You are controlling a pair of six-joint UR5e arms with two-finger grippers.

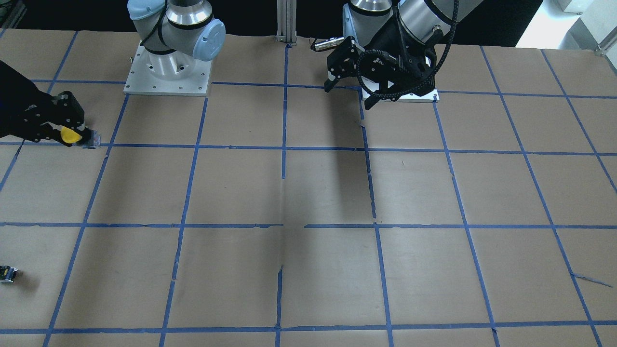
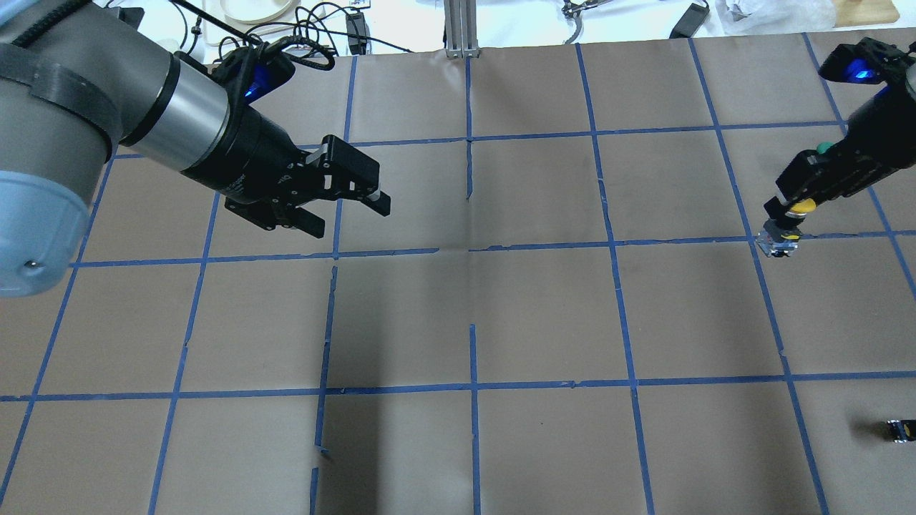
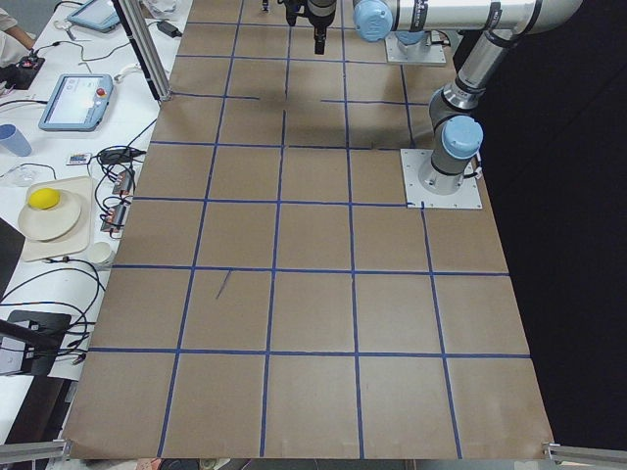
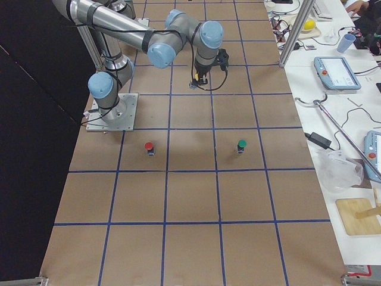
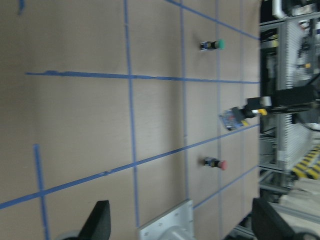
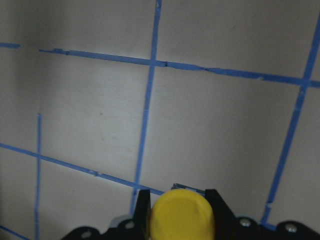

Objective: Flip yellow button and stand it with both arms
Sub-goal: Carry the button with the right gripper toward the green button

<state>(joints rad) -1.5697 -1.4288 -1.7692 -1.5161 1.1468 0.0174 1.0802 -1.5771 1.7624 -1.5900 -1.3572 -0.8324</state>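
**Watch that grip on the round cap**

Your right gripper (image 2: 789, 207) is clamped only on the button (image 2: 779, 241)'s yellow cap, far out on the robot's right side of the table (image 2: 544, 315). A smooth dome can swivel or slip, so the button may topple on release. Its long axis is near upright, slightly tilted, with the cap up and the body down. I can't tell whether the base touches. Your left gripper (image 2: 351, 216) hangs with its jaws apart, empty and well away.

The table (image 1: 241, 193) is brown paper under a grid of blue tape (image 1: 284, 149). The yellow button (image 6: 181, 212) has a bright yellow cap and greyish body. The left gripper (image 2: 351, 216) and right gripper (image 2: 786, 206) are black. Also on the table: a red-capped button (image 4: 149, 146) and a green-capped button (image 4: 241, 143).
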